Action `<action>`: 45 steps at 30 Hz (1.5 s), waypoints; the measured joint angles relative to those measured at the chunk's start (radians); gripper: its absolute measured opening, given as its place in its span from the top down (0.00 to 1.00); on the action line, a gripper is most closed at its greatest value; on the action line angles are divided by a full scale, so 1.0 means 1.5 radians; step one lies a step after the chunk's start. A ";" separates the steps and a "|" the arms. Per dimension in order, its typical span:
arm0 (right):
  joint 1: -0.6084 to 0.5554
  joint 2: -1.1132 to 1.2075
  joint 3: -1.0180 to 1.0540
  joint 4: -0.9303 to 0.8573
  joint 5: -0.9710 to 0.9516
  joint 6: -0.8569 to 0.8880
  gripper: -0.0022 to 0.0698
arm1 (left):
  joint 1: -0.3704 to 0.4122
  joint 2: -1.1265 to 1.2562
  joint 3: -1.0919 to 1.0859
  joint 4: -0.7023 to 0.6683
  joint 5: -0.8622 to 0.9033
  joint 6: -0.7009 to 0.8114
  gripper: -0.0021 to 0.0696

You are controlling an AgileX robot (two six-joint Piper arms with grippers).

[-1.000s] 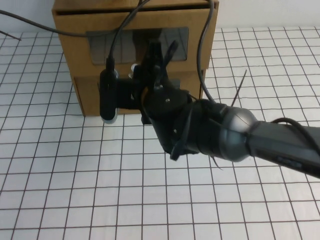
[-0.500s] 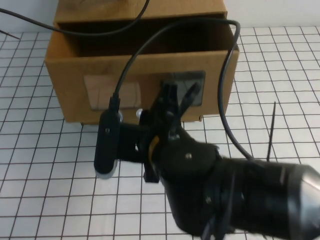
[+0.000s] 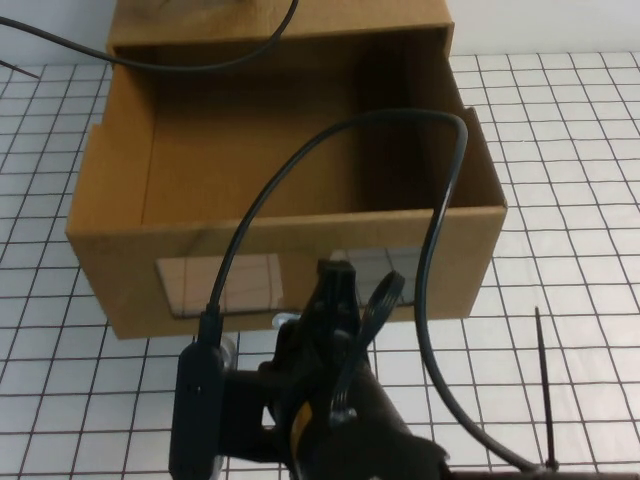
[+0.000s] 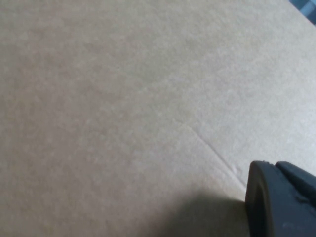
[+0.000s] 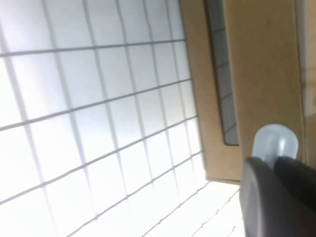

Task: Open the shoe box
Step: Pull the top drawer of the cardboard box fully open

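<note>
Near middle of white gridded worktop (image 3: 570,200), brown cardboard shoe box (image 3: 110,270) stands open, drawer tray pulled out toward me from sleeve. My right gripper (image 3: 358,282) sits at tray's front wall, over glossy window panel (image 3: 405,262), pinched nearly closed. My left gripper (image 4: 279,202) lies close to plain cardboard; cannot tell its state.

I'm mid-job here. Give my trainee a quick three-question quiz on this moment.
1. True or false: the shoe box has its drawer pulled out, with its inside showing.
2. Fill in: the left pincer is close against plain ____.
3. The right pincer, shut, is at: A the drawer's front panel; B the box's top; C the drawer's back wall.
Key: 1 true; 2 cardboard; 3 A.
</note>
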 joint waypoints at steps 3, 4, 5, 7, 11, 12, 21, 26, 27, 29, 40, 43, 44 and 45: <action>0.011 -0.006 0.000 0.014 0.003 0.005 0.96 | 0.000 0.000 0.000 0.000 0.000 0.000 0.97; 0.013 -0.007 0.000 0.016 0.007 0.009 0.96 | 0.000 0.000 0.000 0.000 0.000 0.000 0.97; 0.014 -0.008 0.000 0.018 0.011 0.012 0.96 | 0.000 0.000 0.000 0.000 0.000 0.000 0.97; 0.014 -0.008 0.000 0.023 0.024 0.017 0.93 | 0.000 0.000 0.000 0.000 0.000 0.000 0.97; 0.014 -0.020 0.000 0.050 0.039 0.024 0.82 | 0.000 -0.002 0.000 0.000 0.000 0.000 0.97; 0.014 -0.026 0.000 0.054 0.042 0.024 0.78 | 0.000 -0.003 0.000 0.000 0.000 0.000 0.97; 0.011 -0.055 -0.007 0.091 0.066 0.026 0.73 | 0.000 -0.006 -0.066 0.021 0.057 0.001 0.97; 0.011 -0.107 -0.048 0.193 0.080 0.020 0.81 | 0.000 -0.009 -0.137 0.027 0.070 0.000 0.97; 0.011 -0.125 -0.055 0.212 0.087 0.017 0.83 | 0.000 -0.014 -0.147 0.031 0.072 -0.002 0.97; 0.011 -0.159 -0.065 0.227 0.101 0.013 0.87 | 0.000 -0.029 -0.158 0.040 0.074 -0.004 0.97; -0.159 -0.247 -0.091 0.228 0.157 0.010 0.96 | 0.000 -0.122 -0.164 0.107 0.081 -0.017 0.97; -0.245 -0.270 -0.092 0.247 0.145 0.009 0.98 | 0.000 -0.171 -0.135 0.152 0.081 -0.018 0.97; -0.270 -0.281 -0.092 0.258 0.142 0.009 0.98 | 0.000 -0.193 -0.118 0.171 0.081 -0.018 0.97; -0.303 -0.294 -0.092 0.273 0.140 0.004 0.98 | 0.000 -0.211 -0.102 0.186 0.081 -0.018 0.97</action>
